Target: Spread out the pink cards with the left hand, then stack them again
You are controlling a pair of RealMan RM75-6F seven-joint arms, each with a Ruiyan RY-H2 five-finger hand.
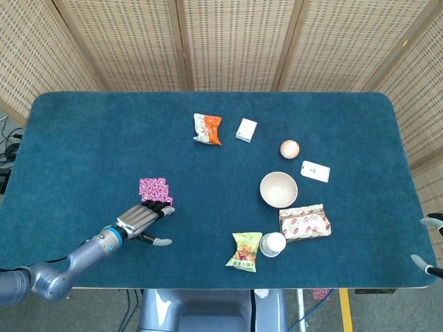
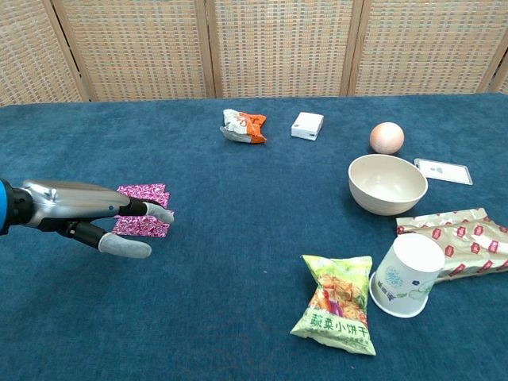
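We see our left hand [image 1: 143, 220] is shiny silver metal with dark fingers and pale grey tips. A bright blue ring sits at its wrist. Our left arm [image 1: 52, 273] is smooth and grey-blue, like a round tube.
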